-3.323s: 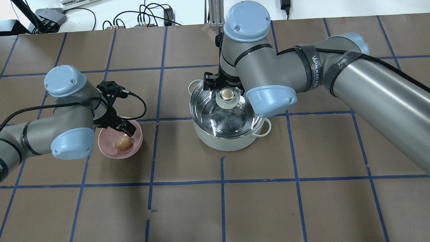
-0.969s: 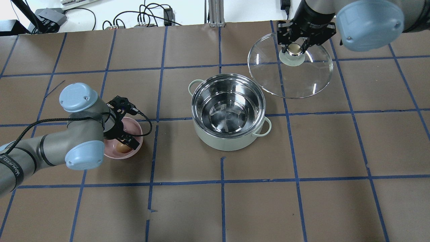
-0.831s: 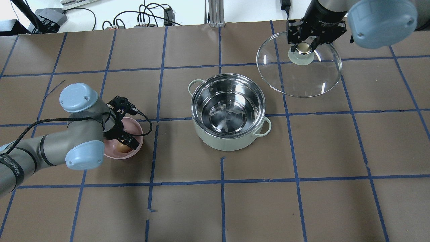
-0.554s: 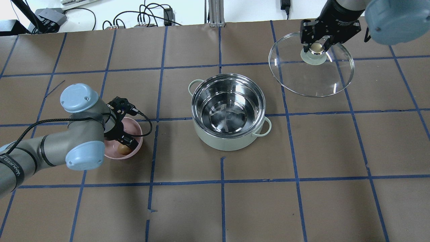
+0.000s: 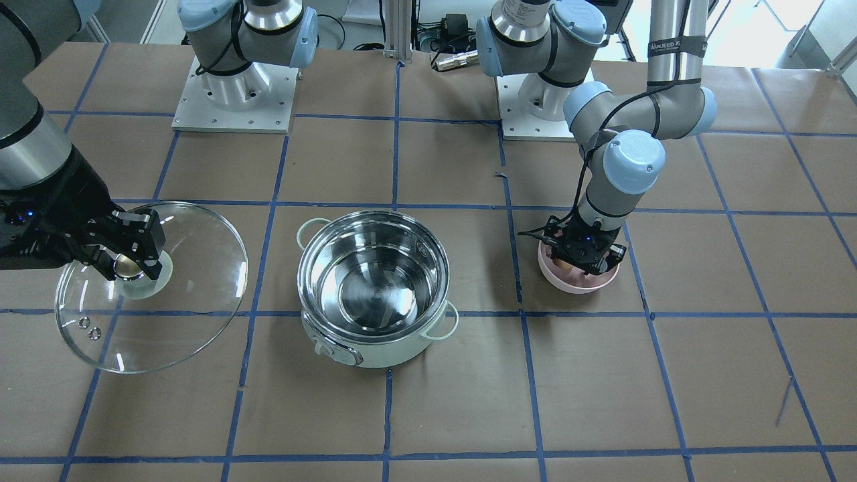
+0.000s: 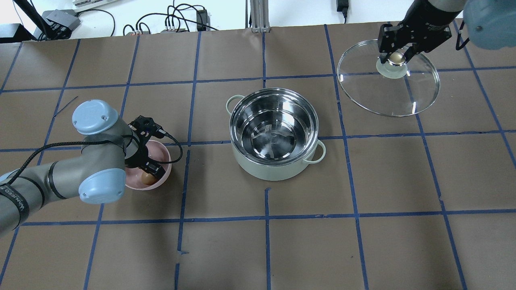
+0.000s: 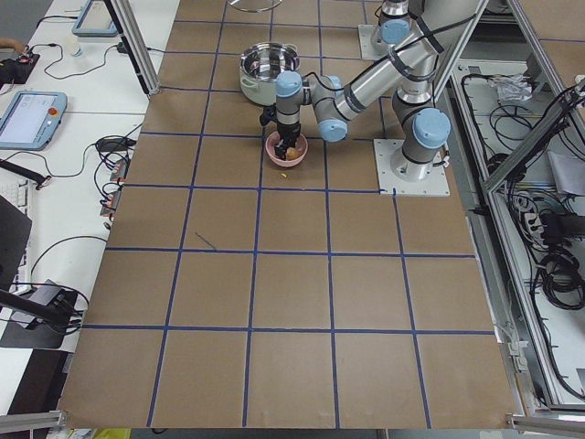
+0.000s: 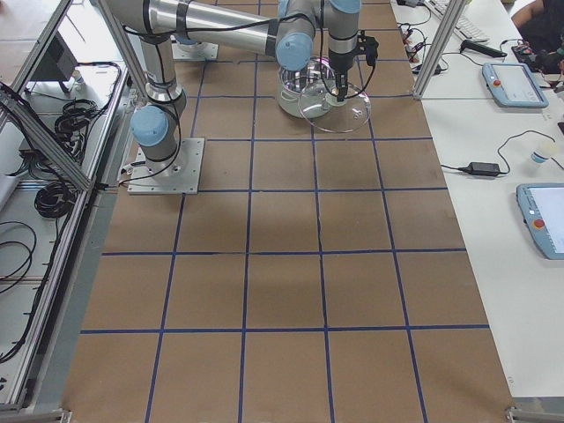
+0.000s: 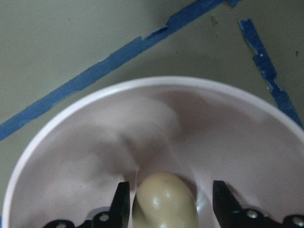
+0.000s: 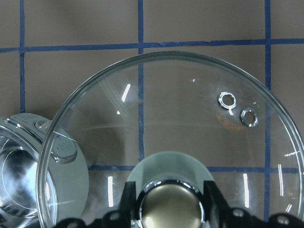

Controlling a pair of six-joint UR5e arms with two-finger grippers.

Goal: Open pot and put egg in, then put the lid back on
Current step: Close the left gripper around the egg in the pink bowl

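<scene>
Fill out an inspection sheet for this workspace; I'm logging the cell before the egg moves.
Surface: brown table, blue tape grid.
Job's things: pot open, nothing inside; lid off the pot, held by its knob; egg in the pink bowl.
Clutter: pink bowl only.
Grippers: left gripper open, fingers either side of the egg; right gripper shut on the lid's knob.
Cables: black cable loops beside the bowl; loose cables beyond the far edge.
Surroundings: pendant on a side bench.
</scene>
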